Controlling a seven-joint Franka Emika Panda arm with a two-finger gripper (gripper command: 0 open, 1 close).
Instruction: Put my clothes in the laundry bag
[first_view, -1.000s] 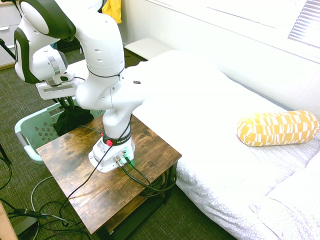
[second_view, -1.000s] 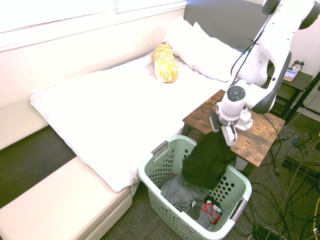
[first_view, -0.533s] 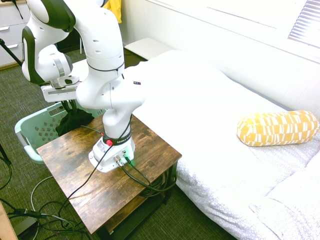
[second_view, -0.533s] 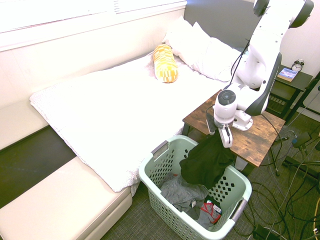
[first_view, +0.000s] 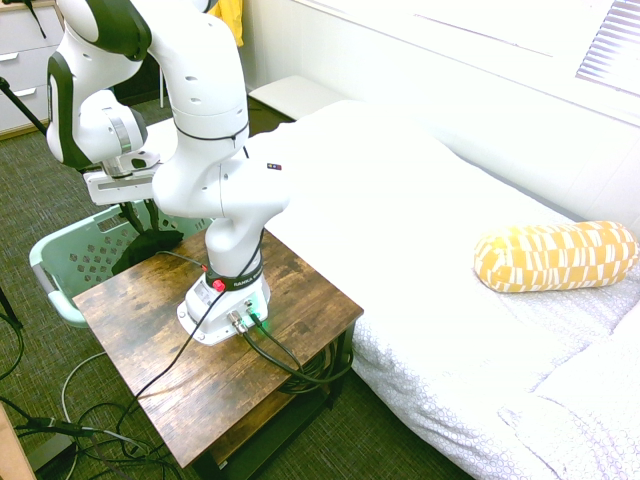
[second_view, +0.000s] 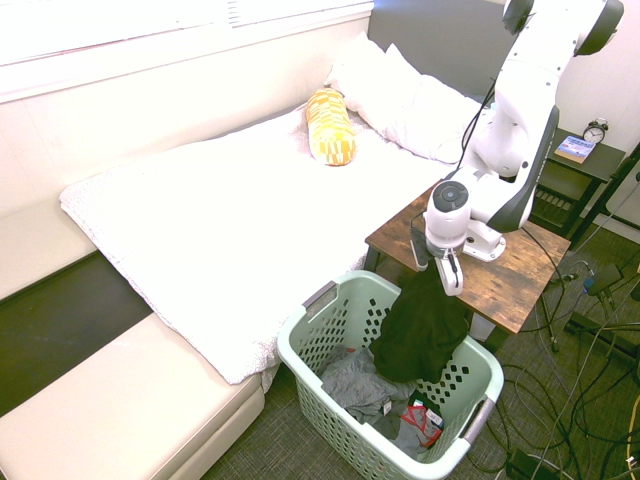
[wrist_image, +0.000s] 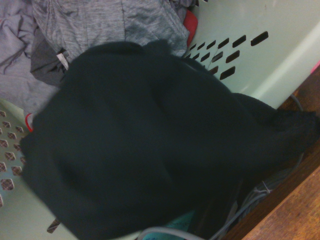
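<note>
Plain black clothes (second_view: 420, 325), no readable label, draped over laundry bag (second_view: 330, 420) rim.

The garment (second_view: 420, 330) hangs over the basket (second_view: 330, 400) rim nearest the table (second_view: 500, 275), above other clothes (second_view: 365, 385) inside; bed (second_view: 230, 210) behind.

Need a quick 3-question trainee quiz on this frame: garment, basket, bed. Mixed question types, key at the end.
1. True or false: the black garment lies fully flat on the bottom of the mint basket.
2. What is already in the basket under it? A) grey clothing B) a blue towel C) nothing
3. Which patterned thing lies on the bed?

Key: 1. False: it drapes over the basket's rim beside the wooden table, just under the gripper. 2. A, grey clothing. 3. The yellow pillow.
</note>
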